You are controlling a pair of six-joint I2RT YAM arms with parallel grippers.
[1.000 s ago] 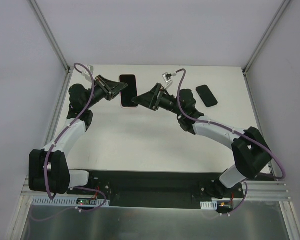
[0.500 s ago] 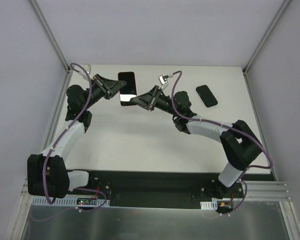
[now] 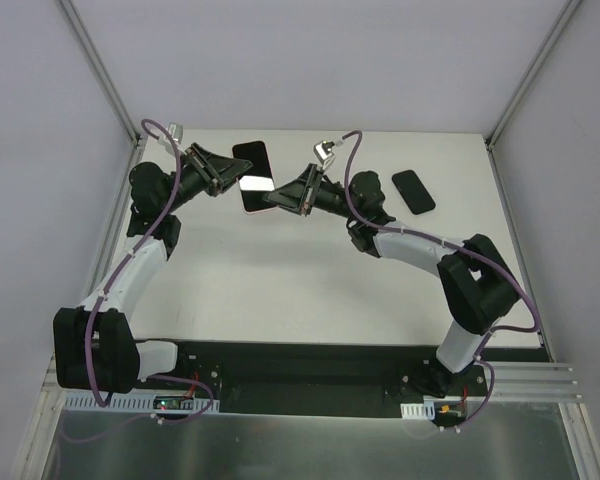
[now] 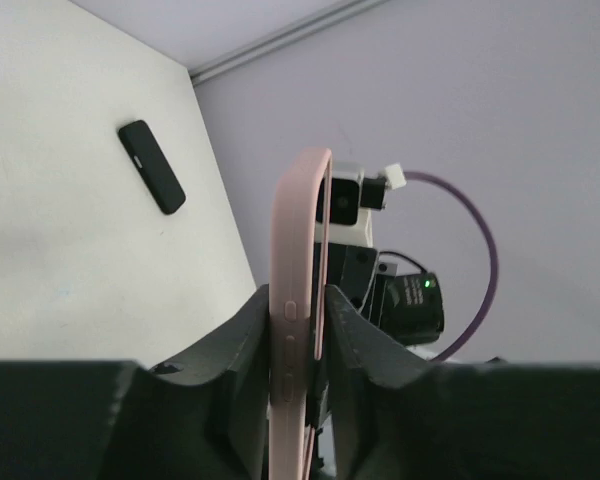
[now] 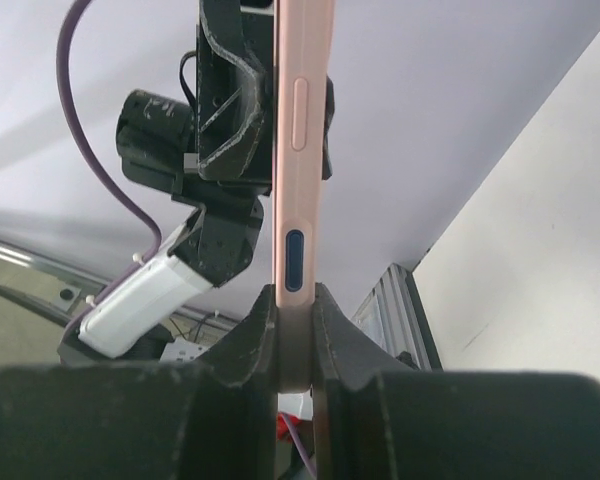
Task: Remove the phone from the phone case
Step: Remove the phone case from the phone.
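On my far left, the left gripper (image 3: 226, 176) reaches in from the left wall side. Its jaws are loosening around the phone case (image 4: 296, 250). In the left wrist view I see the pink shell edge-on, standing up between the two black fingers (image 4: 235, 345), one at each flat side.

Moving right in the top view, the phone (image 3: 252, 168) sits inside the case with its dark glossy face turned up toward the camera and a bright reflection across it. A strip of pink rim shows along its near end. The pair is slightly tilted and lies between the two grippers, toward the far left part of the table (image 3: 280, 270). From above I cannot tell whether it clears the surface.

Next comes the right gripper (image 3: 282, 201), at the near right corner of the case. Its jaws are clamped on the case. In the right wrist view its fingers (image 5: 242, 335) squeeze the pink edge from both sides, with the side buttons in plain view above them and the left gripper beyond.

Farther right, well apart from both grippers, a black slab (image 3: 413, 190) lies flat on the table.
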